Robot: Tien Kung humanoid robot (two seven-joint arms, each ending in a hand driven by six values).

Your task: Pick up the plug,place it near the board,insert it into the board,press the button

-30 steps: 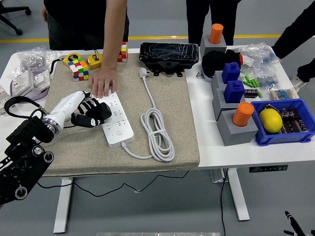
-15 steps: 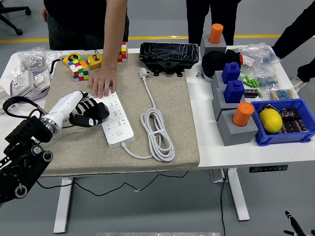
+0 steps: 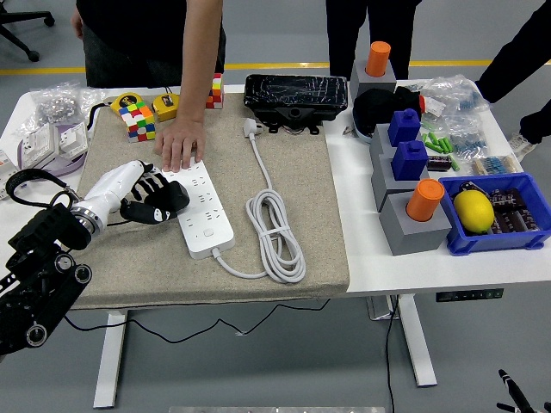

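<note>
— Left hand?
— Black fingers curled, gripping the plug, resting against the left edge of the glossy white slab-shaped board. A person's hand presses its far end.
— Plug?
— Chunky, black, held in the left hand at the board's left edge, its thin cable trailing behind the hand.

White forearm, black-fingered left hand

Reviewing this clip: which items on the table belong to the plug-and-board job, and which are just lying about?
Job: plug; its thin black cable; power strip; left hand; person's hand on the strip.

Lying about: puzzle cubes; black case; blue bin; lemon; orange pegs.
</note>
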